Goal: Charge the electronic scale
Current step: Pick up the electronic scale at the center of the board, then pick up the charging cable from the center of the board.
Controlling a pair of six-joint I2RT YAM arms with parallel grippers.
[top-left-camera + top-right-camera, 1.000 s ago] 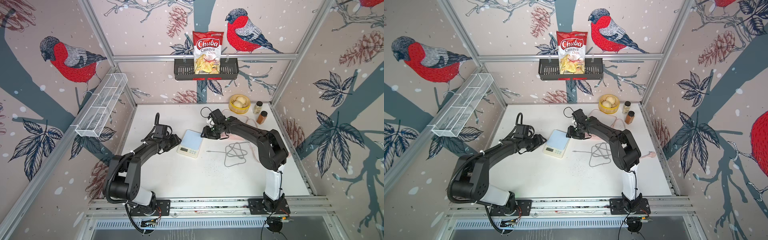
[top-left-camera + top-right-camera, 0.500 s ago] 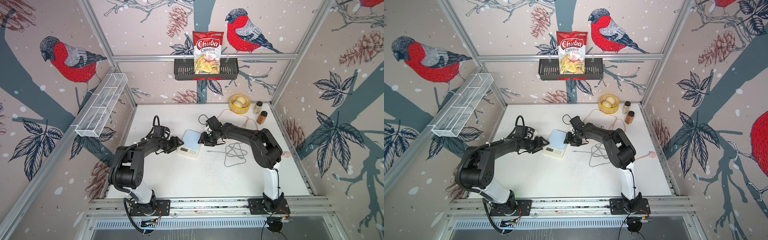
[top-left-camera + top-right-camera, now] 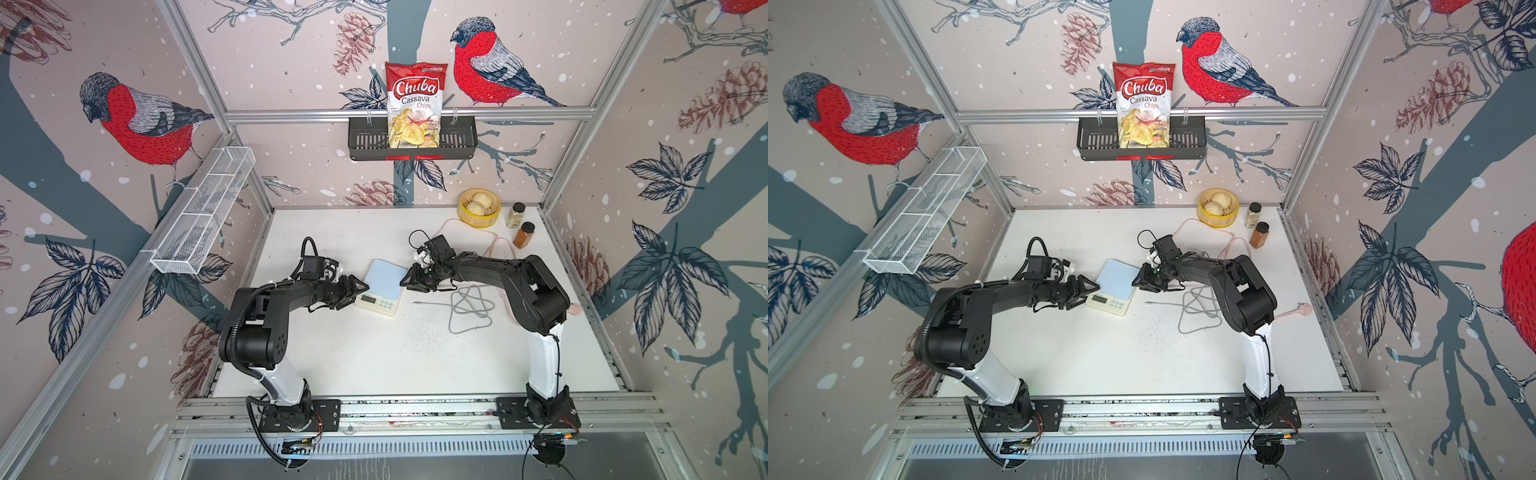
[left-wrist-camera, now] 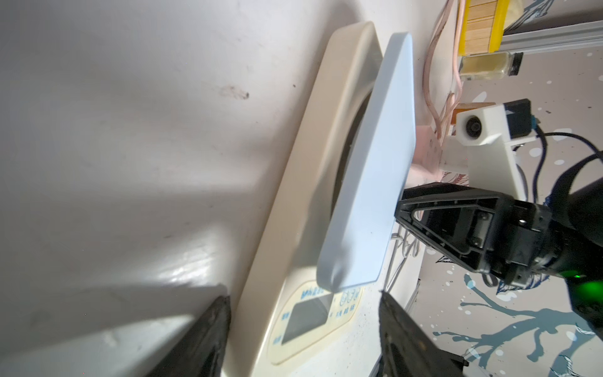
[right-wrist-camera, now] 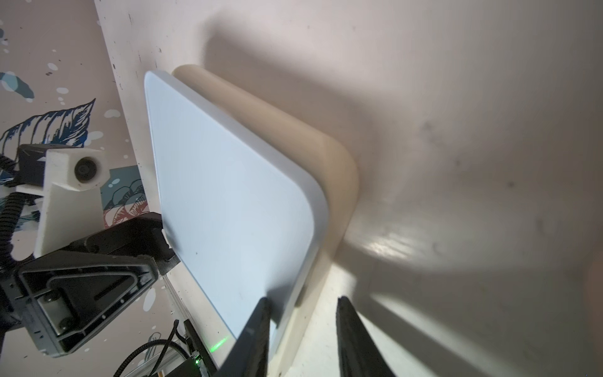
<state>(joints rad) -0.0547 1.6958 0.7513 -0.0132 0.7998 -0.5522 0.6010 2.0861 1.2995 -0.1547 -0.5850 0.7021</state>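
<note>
The electronic scale [image 3: 384, 277] [image 3: 1116, 277] lies flat mid-table, cream base under a pale blue platform, its display strip toward the front. My left gripper [image 3: 362, 289] [image 3: 1094, 289] is open at the scale's left front corner; in the left wrist view its jaws [image 4: 303, 295] stand wide on either side of the display end of the scale [image 4: 368, 163]. My right gripper [image 3: 405, 282] [image 3: 1136, 281] is at the scale's right edge. In the right wrist view it [image 5: 301, 298] is narrowly open astride that edge of the scale [image 5: 228, 182], one finger over the platform, the other off the base.
A coiled grey cable [image 3: 471, 307] lies right of the scale, its free end [image 3: 415, 302] near the right gripper. A pink cable [image 3: 498, 245] runs behind the right arm. A yellow basket of buns [image 3: 478, 208] and two spice jars [image 3: 519, 224] stand at the back right.
My right gripper came down at the scale's right edge and its jaws narrowed. My left gripper edged closer to the scale's front left corner.
</note>
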